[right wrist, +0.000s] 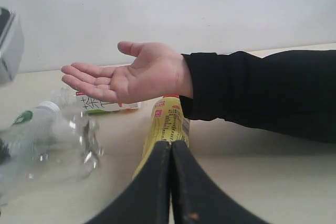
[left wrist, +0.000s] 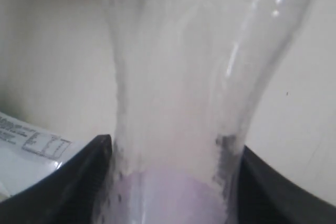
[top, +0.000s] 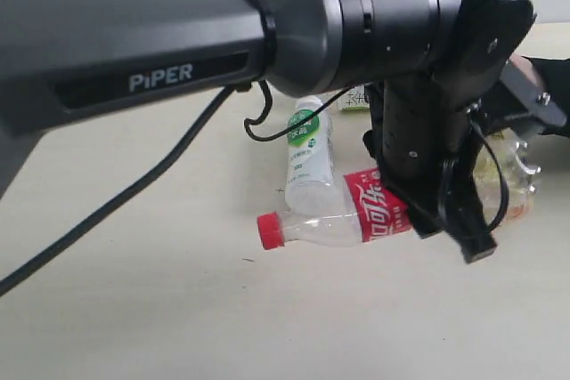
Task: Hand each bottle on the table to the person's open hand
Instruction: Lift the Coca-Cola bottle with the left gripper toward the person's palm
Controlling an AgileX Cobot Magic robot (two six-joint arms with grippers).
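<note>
Okay, your left gripper [left wrist: 176,148] is closed part-way on the cola bottle [top: 347,222]. In the left wrist view both black fingers [left wrist: 79,182] sit against the clear body, one on each side. The exterior view puts the grip just past the red label [top: 381,211]. The cola bottle is held on its side above the table [top: 134,309], red cap [top: 270,230] pointing left in the exterior view, and its other end is hidden behind your gripper. It is lifted off the table.

Your right gripper [right wrist: 170,148] is fully closed, fingers flat together, nothing in it. It points at the yellow bottle [right wrist: 168,124], which lies on the table beyond and below the tips, not touching them.

The hand [right wrist: 126,77] is open, palm up and empty, held above the table, with a black sleeve [right wrist: 262,93]. The yellow bottle's far end sits under the wrist.

The green-label bottle [top: 309,153] lies on its side behind the cola bottle. Its clear base shows just behind the cola's shoulder in the exterior view, not touching it. The white-label bottle [right wrist: 105,106] lies on the table beyond the hand, partly hidden by the fingers.

Your left arm [top: 134,60] fills the top of the exterior view, with a black cable [top: 116,211] hanging under it.
</note>
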